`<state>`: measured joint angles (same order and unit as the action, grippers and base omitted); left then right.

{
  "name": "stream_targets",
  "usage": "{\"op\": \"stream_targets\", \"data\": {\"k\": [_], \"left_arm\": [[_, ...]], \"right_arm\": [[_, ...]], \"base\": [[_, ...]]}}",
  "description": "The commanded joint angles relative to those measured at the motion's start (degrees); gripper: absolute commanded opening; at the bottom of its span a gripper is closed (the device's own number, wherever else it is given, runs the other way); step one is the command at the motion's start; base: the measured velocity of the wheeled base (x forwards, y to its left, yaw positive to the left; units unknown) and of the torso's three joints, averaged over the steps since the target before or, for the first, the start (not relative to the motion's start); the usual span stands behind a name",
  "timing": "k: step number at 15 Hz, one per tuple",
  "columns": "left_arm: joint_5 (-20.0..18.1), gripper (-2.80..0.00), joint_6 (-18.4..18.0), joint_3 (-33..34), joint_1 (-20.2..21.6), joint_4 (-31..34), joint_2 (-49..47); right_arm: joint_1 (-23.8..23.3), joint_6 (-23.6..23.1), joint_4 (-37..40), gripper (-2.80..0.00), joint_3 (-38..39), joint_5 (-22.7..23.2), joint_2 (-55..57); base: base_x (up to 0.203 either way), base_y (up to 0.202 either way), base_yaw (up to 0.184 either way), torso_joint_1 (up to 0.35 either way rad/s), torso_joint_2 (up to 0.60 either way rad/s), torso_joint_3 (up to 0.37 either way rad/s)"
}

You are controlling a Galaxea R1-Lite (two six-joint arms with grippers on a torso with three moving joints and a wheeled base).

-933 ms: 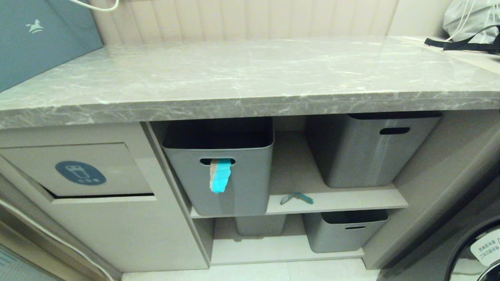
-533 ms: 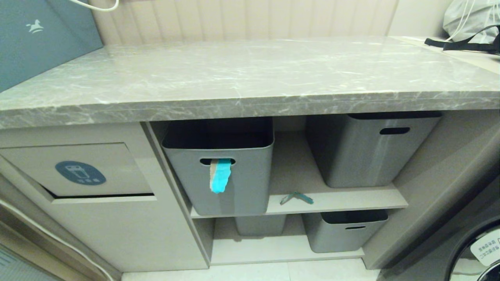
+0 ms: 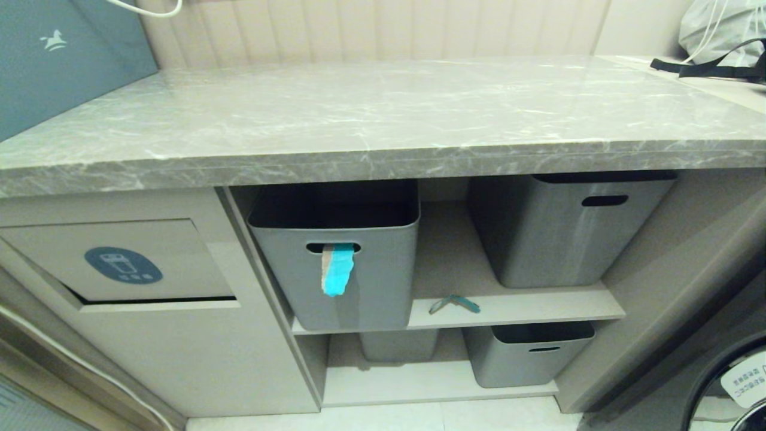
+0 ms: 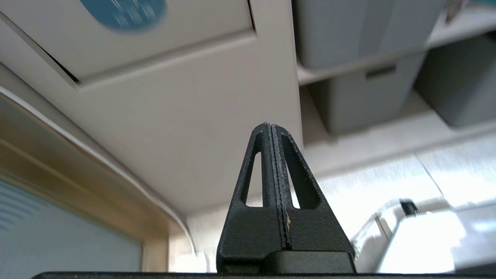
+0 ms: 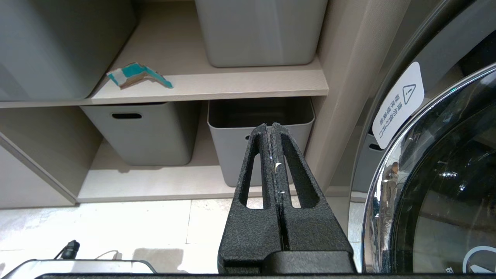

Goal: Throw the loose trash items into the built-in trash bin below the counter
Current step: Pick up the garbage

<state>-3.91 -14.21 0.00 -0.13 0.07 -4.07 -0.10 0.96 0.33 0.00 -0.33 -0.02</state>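
A torn turquoise-and-tan wrapper strip (image 3: 336,268) hangs from the handle slot of the upper left grey tub (image 3: 383,281). A thinner bent teal-and-grey strip (image 3: 453,303) (image 5: 136,75) lies on the middle shelf between the upper tubs. The built-in trash bin (image 3: 173,254) is the beige flap with a blue oval sticker (image 3: 122,264) (image 4: 124,11) under the counter's left end. Neither arm shows in the head view. My left gripper (image 4: 270,126) is shut and empty, low before the cabinet below the flap. My right gripper (image 5: 270,126) is shut and empty, low before the bottom right tub.
Two more grey tubs (image 3: 526,353) sit on the bottom shelf and one (image 3: 562,230) on the upper right. The marble counter (image 3: 383,114) overhangs the shelves. A washing machine door (image 5: 438,182) stands at the right. A blue bag (image 3: 60,60) leans at the counter's far left.
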Motion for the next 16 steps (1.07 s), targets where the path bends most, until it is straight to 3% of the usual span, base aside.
{"op": "stream_targets", "data": {"k": [1, 6, 9, 10, 12, 13, 14, 16], "left_arm": [[0.0, -2.8, 0.22, -0.05, -0.46, 0.04, -6.62], [0.42, -2.8, 1.9, -0.95, -2.48, 0.44, -14.24], [0.11, -2.8, 0.97, -11.88, -4.15, 0.16, -24.61], [0.66, -2.8, -1.57, -16.56, -4.7, -0.13, -29.74], [1.76, -2.8, -12.6, -23.73, -6.51, -1.02, -35.87], [2.03, -2.8, -17.0, -23.98, -8.15, -2.75, -37.66], [2.07, -2.8, -19.66, -23.04, -9.09, -5.39, -38.42], [0.63, -2.8, -21.06, -22.75, -11.7, -8.05, -40.7]], "right_arm": [[0.01, 0.0, -0.06, -2.8, 0.0, -0.02, 0.02], [0.01, 0.0, 0.02, -2.8, 0.0, -0.02, 0.02], [0.01, 0.08, 0.02, -2.8, 0.0, -0.02, 0.02], [0.01, 0.0, -0.07, -2.8, 0.0, -0.02, 0.02], [0.01, 0.0, -0.07, -2.8, 0.0, -0.02, 0.02], [0.01, 0.0, -0.05, -2.8, 0.0, -0.02, 0.02], [0.01, 0.0, -0.05, -2.8, 0.0, -0.02, 0.02], [0.01, 0.0, -0.04, -2.8, 0.0, -0.02, 0.02]], "base": [[0.0, 0.0, 0.0, 0.0, 0.0, 0.0], [0.0, 0.0, 0.0, 0.0, 0.0, 0.0], [0.0, 0.0, 0.0, 0.0, 0.0, 0.0], [0.0, 0.0, 0.0, 0.0, 0.0, 0.0], [0.0, 0.0, 0.0, 0.0, 0.0, 0.0], [0.0, 0.0, 0.0, 0.0, 0.0, 0.0], [0.0, 0.0, 0.0, 0.0, 0.0, 0.0], [0.0, 0.0, 0.0, 0.0, 0.0, 0.0]]}}
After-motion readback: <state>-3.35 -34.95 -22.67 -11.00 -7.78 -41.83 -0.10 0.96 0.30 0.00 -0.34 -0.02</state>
